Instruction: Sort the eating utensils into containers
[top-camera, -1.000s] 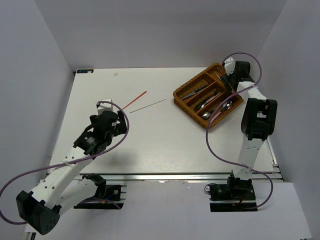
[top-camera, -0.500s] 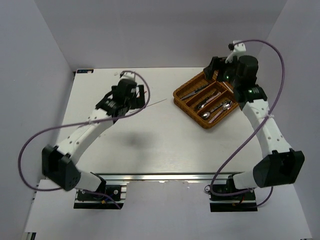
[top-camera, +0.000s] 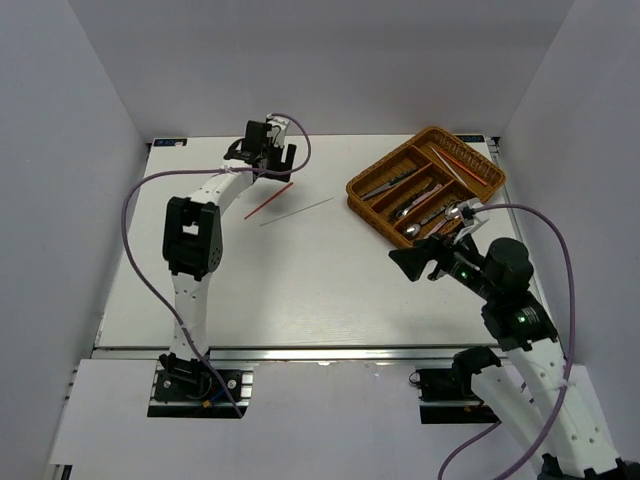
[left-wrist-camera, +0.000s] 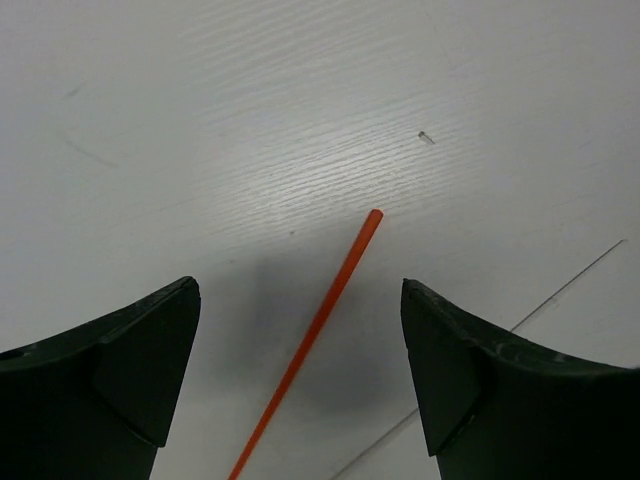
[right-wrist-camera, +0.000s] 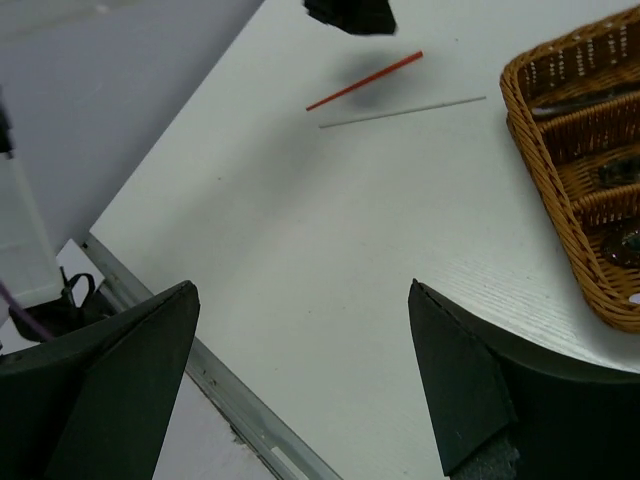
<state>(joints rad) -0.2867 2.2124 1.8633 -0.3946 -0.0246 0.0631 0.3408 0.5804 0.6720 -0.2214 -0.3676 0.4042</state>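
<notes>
- White table (top-camera: 330, 290) inside plain grey walls (top-camera: 80, 90); wicker tray (top-camera: 495, 180) sits at the far right, turned diagonal to the table edges.
- Tray compartments hold silver utensils (top-camera: 415, 212); individual types are hard to tell apart from above.
- Red chopstick (top-camera: 268, 200) lies flat on the far left part of the table, well apart from the tray. Pale chopstick (top-camera: 297, 211) lies just beside it, closer to the tray, the two not touching.
- Left arm (top-camera: 195, 235) reaches out long toward the far edge, upper link upright, forearm angled right, wrist pitched down over the red chopstick's far end.
- Left gripper (left-wrist-camera: 298, 290): jaws wide apart, nothing held. Wrist view shows the red chopstick (left-wrist-camera: 320, 320) running up between the fingers (left-wrist-camera: 120, 370) with clear gaps on both sides; its tip lies beyond the fingertips. A shadow under the gripper falls on the table, so it hangs above the surface. Pale chopstick (left-wrist-camera: 570, 282) passes behind the right-hand finger.
- Right arm (top-camera: 515, 310) is folded back toward its base, forearm raised, wrist pointing left across the table, just near of the tray's near corner.
- Right gripper (right-wrist-camera: 300, 290): jaws spread fully, empty, well above the table. Its camera sees both chopsticks (right-wrist-camera: 365, 80) (right-wrist-camera: 400, 112), the tray rim (right-wrist-camera: 520, 110) at right, and the left gripper (right-wrist-camera: 350, 12) at the top edge.
</notes>
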